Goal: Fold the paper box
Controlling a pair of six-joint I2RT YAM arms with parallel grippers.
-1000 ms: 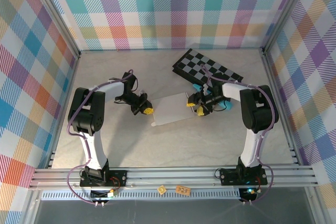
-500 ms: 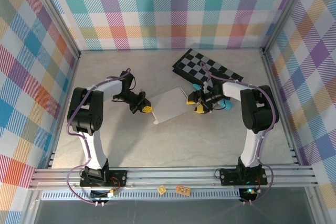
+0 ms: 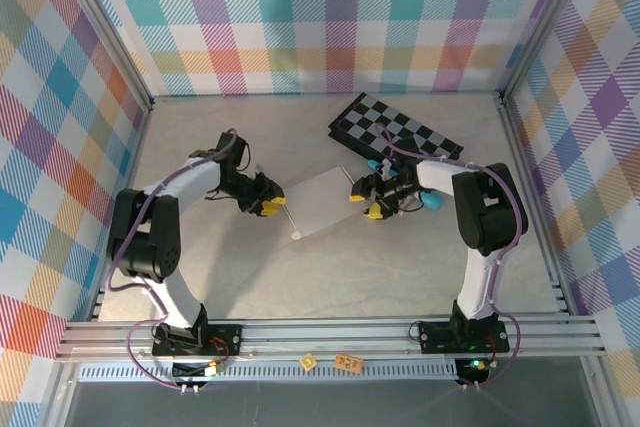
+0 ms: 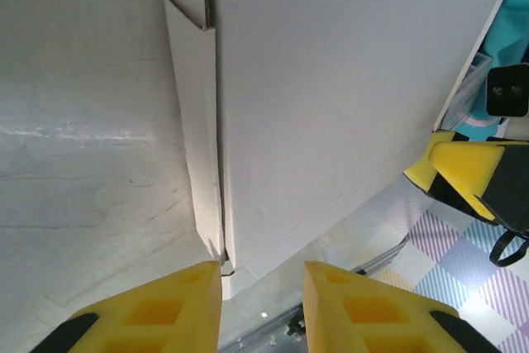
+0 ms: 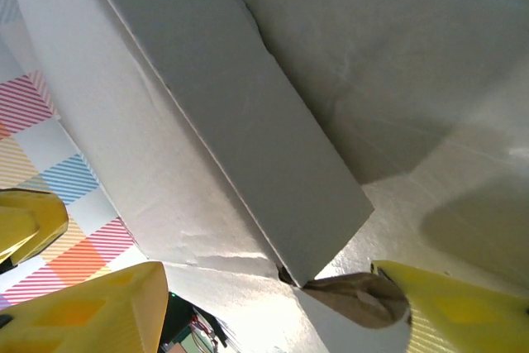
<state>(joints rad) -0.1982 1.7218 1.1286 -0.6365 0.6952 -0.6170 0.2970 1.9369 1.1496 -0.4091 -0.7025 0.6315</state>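
The paper box is a white cardboard sheet between my two grippers, mid-table. In the left wrist view the paper box shows a narrow side flap folded along its left edge. My left gripper sits at the sheet's left edge. Its jaws stand apart, and the box's corner lies just ahead of the left fingertip, ungripped. My right gripper is at the sheet's right edge, open wide. A raised flap of the paper box reaches down between its fingers and touches one of them.
A black-and-grey checkered board lies behind the right gripper. A teal object sits beside the right wrist. Checkered walls and aluminium rails bound the table. Bare table surface stretches in front of the box.
My left gripper was shut and now stands open, with the left arm swung further left. The sheet has shifted slightly back and turned. The right gripper stayed open in place.
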